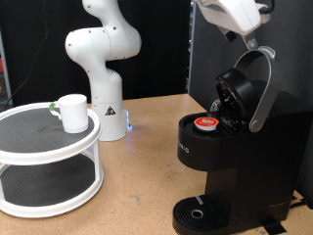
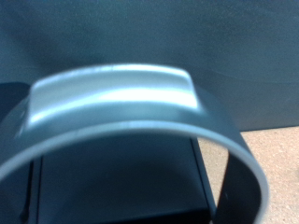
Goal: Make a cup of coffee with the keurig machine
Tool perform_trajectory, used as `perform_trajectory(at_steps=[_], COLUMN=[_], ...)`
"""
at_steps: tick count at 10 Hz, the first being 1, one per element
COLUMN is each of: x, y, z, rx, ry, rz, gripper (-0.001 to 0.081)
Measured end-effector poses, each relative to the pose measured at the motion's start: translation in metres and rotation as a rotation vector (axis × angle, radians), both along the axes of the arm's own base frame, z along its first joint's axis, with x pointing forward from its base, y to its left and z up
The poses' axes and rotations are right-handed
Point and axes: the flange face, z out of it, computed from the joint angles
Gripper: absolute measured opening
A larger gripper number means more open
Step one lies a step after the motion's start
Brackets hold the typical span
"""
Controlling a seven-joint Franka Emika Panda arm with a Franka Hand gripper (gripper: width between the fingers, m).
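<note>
The keurig machine (image 1: 240,157) stands at the exterior view's right, black and boxy. Its lid is raised and the grey silver-trimmed handle (image 1: 262,93) arches upward. A small pod with a red top (image 1: 205,122) sits in the open holder. My gripper (image 1: 248,43) hangs from the top right, right at the top of the handle. The wrist view shows the silver handle (image 2: 117,93) very close and blurred, with no fingers in sight. The cup (image 1: 71,111), a white mug, stands on the top shelf of a white round stand (image 1: 20,132) at the left, far from the gripper.
A white robot arm base (image 1: 101,73) stands behind the stand at the back of the wooden table (image 1: 147,176). The machine's round drip tray (image 1: 201,211) is bare. A dark curtain closes off the back.
</note>
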Motion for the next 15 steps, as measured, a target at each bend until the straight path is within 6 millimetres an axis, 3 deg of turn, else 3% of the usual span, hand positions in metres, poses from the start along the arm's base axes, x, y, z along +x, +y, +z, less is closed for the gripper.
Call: perform_trajectory(at_steps=[2,3,5,6,7,8,9,10,11,15], x=[0.003,0.004,0.002,0.0,-0.001,-0.002,-0.003,-0.003,-0.004,-0.001], y=[0.018,0.026,0.043,0.05,0.055,0.06,0.064,0.067,0.07,0.079], z=[-0.002,-0.003,-0.004,-0.003,-0.002,-0.001,0.001,0.003,0.003,-0.005], rx=[-0.007,-0.01,-0.015,-0.018,-0.018,-0.018,-0.017,-0.017,-0.017,-0.029], ry=[0.004,0.003,-0.005,-0.012,-0.021,-0.027,-0.031,-0.035,-0.034,-0.031], rz=[0.006,0.013,0.03,0.039,0.043,0.044,0.045,0.045,0.043,0.031], gripper=[0.0801,0.0761,0.0489,0.0489,0.0315,0.0315,0.0088,0.0088,0.0024,0.0002])
